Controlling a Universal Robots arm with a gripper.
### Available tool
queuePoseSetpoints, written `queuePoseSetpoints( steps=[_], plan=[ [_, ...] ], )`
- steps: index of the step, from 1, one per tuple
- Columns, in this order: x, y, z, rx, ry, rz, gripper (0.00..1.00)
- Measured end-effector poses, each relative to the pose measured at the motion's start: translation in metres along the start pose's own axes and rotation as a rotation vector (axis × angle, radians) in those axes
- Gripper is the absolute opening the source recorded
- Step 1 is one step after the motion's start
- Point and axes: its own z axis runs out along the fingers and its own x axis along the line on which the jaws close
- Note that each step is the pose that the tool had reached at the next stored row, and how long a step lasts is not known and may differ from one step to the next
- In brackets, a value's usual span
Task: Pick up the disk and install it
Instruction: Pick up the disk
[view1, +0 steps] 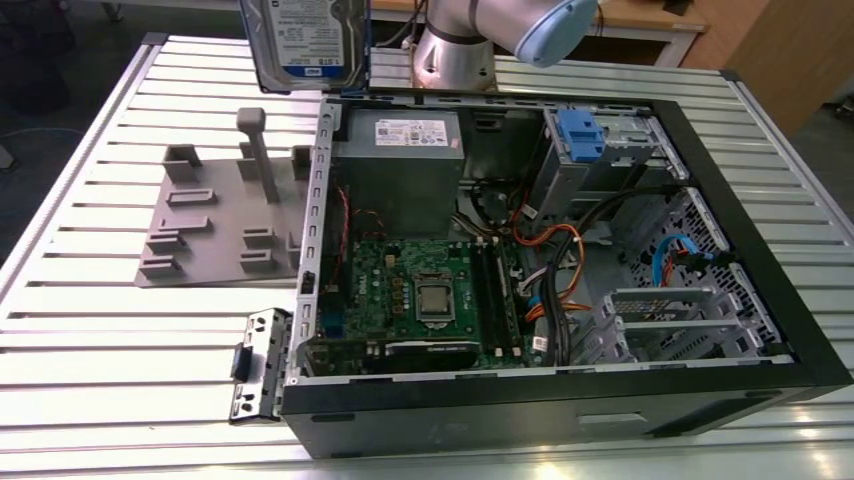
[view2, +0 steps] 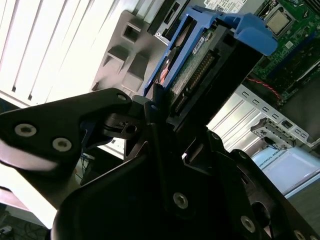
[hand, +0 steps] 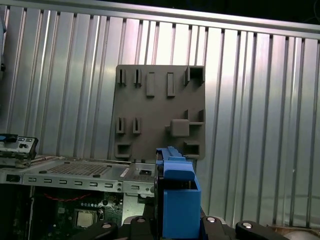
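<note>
You have the disk (view1: 310, 40) gripped firmly in the end effector (view2: 170, 120), blue carrier bracket and all. It's held on edge in the air, clear of the worktop (view1: 107, 350), up over the open computer case (view1: 747, 250) wall that faces the grey fixture plate (view1: 214, 220). In the exterior view the label side shows. The blue-fronted drive cage (view1: 587, 140) sits inside the case beside the power supply (view1: 398, 160), well apart from the disk.
</note>
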Motion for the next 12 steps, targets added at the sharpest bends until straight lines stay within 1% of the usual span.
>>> queuePoseSetpoints(
  steps=[12],
  plan=[
    [0.0076,0.0007,-0.0002,0.0001,-0.0001,0.000,0.36]
  ],
)
